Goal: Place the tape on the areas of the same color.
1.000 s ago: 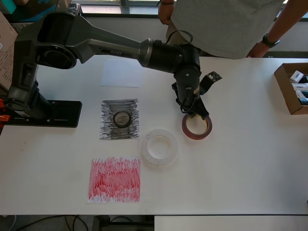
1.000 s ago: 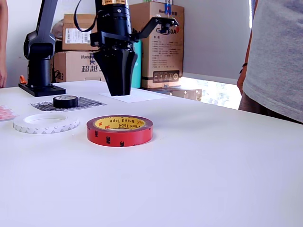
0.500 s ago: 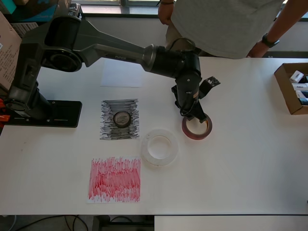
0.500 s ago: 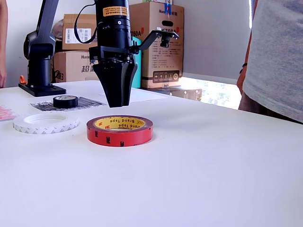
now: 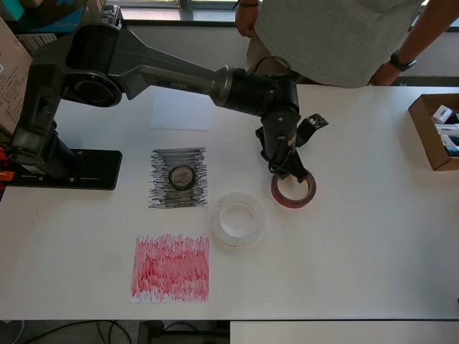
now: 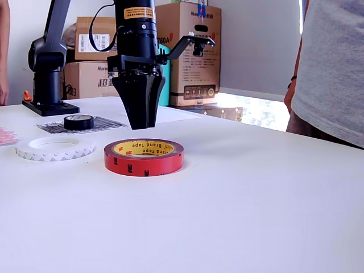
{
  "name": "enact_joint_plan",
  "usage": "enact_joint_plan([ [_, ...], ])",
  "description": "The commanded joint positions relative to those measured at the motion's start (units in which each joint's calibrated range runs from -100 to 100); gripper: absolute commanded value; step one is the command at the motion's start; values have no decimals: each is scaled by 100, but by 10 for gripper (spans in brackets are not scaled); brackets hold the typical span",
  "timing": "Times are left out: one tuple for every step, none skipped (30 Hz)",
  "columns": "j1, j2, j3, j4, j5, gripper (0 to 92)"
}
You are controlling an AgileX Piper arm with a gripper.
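The dark-red tape roll point(image 5: 292, 189) with a yellowish core lies flat on the white table; it also shows in the exterior view point(image 6: 144, 157). My gripper point(image 6: 142, 126) points straight down just above the roll's far rim, not touching it. Its fingers are part open and hold nothing. In the overhead view the gripper point(image 5: 290, 172) is at the roll's upper edge. The translucent white roll point(image 5: 237, 218) lies on bare table. The small black roll point(image 5: 181, 176) sits on the black scribbled patch point(image 5: 161, 193). The red scribbled patch point(image 5: 171, 266) and the plain white sheet point(image 5: 181, 109) are bare.
The arm's base point(image 5: 61, 168) stands at the overhead view's left. An open cardboard box point(image 5: 434, 132) sits at the right edge. A person point(image 5: 337, 36) stands at the table's far side. Cardboard boxes point(image 6: 193, 51) stand behind the table.
The wrist has turned a little and the arm has shifted slightly over the dark-red roll. The rolls have not moved.
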Motion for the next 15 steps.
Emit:
enact_joint_plan([
  [9,162,9,-14,-7,343],
  [9,181,9,-14,-7,342],
  [17,199,9,-14,-7,342],
  [25,218,9,-14,-7,342],
  [49,227,9,-14,-7,341],
  [64,227,9,-14,-7,340],
  [64,237,9,-14,-7,340],
  [72,237,9,-14,-7,340],
  [72,246,9,-14,-7,340],
  [72,255,9,-14,-7,339],
  [80,265,9,-14,-7,339],
  [80,265,9,-14,-7,339],
  [80,265,9,-14,-7,340],
  [80,265,9,-14,-7,340],
  [80,274,9,-14,-7,340],
])
